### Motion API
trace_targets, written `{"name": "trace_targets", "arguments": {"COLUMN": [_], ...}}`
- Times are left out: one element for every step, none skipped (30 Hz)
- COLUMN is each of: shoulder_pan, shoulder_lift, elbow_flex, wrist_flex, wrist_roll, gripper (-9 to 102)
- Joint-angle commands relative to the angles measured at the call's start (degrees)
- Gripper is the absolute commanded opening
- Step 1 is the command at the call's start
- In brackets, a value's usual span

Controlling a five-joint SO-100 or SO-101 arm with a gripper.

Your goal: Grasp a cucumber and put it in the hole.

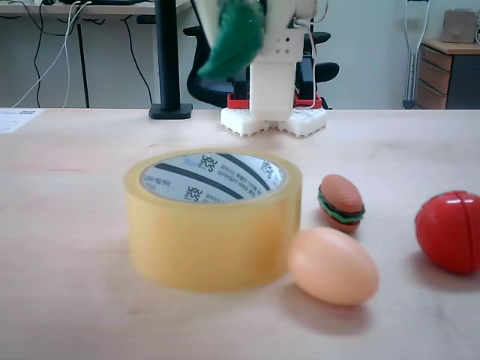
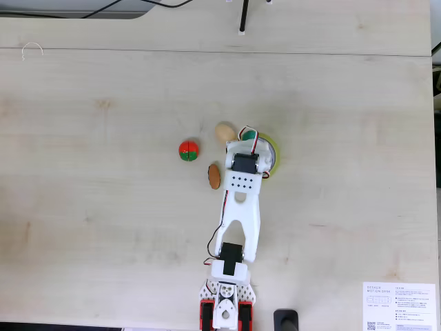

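With the cucumber gripped in the claw at top centre, release into the hole below remained.

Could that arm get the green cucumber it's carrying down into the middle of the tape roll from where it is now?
Probably yes. The cucumber hangs in the gripper above the tape roll, and the hole faces up with nothing across it. The egg and burger sit beside the roll, not over it.
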Motion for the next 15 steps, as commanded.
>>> {"name": "trace_targets", "arguments": {"shoulder_pan": [-0.1, -0.1, -0.1, -0.1, 0.0, 0.1, 0.3, 0.4, 0.4, 0.4, 0.4, 0.4, 0.4, 0.4, 0.4], "shoulder_lift": [0.8, 0.7, 0.7, 0.7, 0.7, 0.7, 0.7, 0.7, 0.7, 0.7, 0.7, 0.7, 0.7, 0.7, 0.8], "elbow_flex": [-5.1, -5.1, -5.1, -5.1, -5.1, -5.1, -5.1, -5.1, -5.1, -5.1, -5.1, -5.1, -5.1, -5.1, -5.1], "wrist_flex": [-2.0, -2.9, -3.8, -4.6, -5.2, -5.8, -6.2, -6.2, -6.2, -6.3, -6.3, -6.3, -6.3, -6.3, -6.3], "wrist_roll": [0.3, 0.3, 0.3, 0.3, 0.4, 0.4, 0.4, 0.4, 0.4, 0.4, 0.4, 0.4, 0.4, 0.4, 0.4], "gripper": [30, 34, 39, 46, 54, 61, 68, 71, 70, 70, 69, 68, 67, 66, 65]}}
